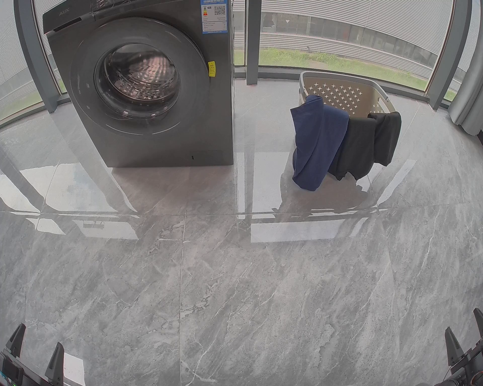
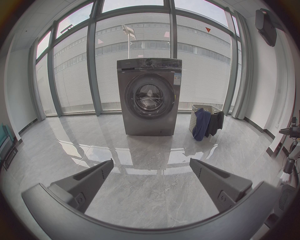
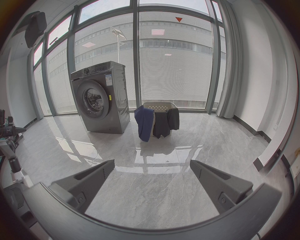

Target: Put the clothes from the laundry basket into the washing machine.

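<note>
Floor: glossy grey marbled tiles [image 1: 282, 301] with thin joints, mirroring the bright panes and the things that stand on them
Room: tall windows [image 1: 253, 40] in dark frames curve round the far side; a strip of grass [image 1: 342, 64] and a pale ribbed building [image 1: 362, 20] lie outside
Left gripper [image 1: 35, 352]: low at the near left edge of the head view, above bare floor; jaws spread wide with nothing between them
Washing machine [image 1: 146, 146]: dark grey front-loader standing on the floor at far left before the windows; its steel drum [image 1: 138, 80] shows through the round front, and a label [image 1: 214, 15] sits at its upper right corner
Laundry basket [image 1: 347, 93]: pale, with star-shaped holes in its wall, on the floor to the right of the washing machine and apart from it
Clothes: three pieces hang over the basket's near rim, a blue garment [image 1: 317, 140] at left reaching lowest, a dark grey garment [image 1: 358, 146] in the middle, a black garment [image 1: 387, 135] at right
Right gripper [image 1: 463, 326]: low at the near right edge, above bare floor, well apart from the basket; jaws wide apart, holding nothing
Curtain [image 1: 470, 100]: pale, hanging at far right beside the window frame
</note>
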### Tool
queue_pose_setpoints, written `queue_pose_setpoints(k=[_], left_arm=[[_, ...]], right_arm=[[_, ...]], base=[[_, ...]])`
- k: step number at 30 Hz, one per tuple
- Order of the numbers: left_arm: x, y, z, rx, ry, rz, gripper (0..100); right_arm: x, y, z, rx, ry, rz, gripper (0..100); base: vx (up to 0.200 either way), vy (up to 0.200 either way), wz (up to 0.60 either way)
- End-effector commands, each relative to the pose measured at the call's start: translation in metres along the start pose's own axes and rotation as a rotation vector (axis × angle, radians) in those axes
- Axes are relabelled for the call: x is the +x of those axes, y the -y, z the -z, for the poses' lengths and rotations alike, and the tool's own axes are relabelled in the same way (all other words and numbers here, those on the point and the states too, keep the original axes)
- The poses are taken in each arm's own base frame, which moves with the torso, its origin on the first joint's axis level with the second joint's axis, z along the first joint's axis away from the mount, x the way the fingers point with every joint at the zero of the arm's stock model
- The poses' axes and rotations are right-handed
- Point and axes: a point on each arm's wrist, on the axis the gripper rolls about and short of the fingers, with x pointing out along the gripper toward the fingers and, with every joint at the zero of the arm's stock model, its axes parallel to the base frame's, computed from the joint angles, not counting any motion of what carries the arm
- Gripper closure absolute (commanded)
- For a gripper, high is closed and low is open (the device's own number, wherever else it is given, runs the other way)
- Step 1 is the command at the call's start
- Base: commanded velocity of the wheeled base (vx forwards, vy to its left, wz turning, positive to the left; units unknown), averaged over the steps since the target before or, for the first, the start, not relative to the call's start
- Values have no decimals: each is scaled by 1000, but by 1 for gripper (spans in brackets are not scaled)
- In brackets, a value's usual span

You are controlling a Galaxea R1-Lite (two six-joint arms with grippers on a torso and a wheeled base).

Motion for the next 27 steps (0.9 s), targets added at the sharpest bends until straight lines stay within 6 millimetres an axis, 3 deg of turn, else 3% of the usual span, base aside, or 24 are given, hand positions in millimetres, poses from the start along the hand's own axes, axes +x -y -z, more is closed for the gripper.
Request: queue_pose_setpoints(k=[1,25,27], left_arm=[[0,0,5,-4,1,-1,0],[0,0,5,-6,-1,1,0],[0,0,5,-4,-3,3,0]], right_arm=[[0,0,5,-1,1,0,0],[0,0,5,1,2,-2,0],[0,0,5,2,2,-2,0]], base=[[0,0,0],[0,0,0],[200,0,0]])
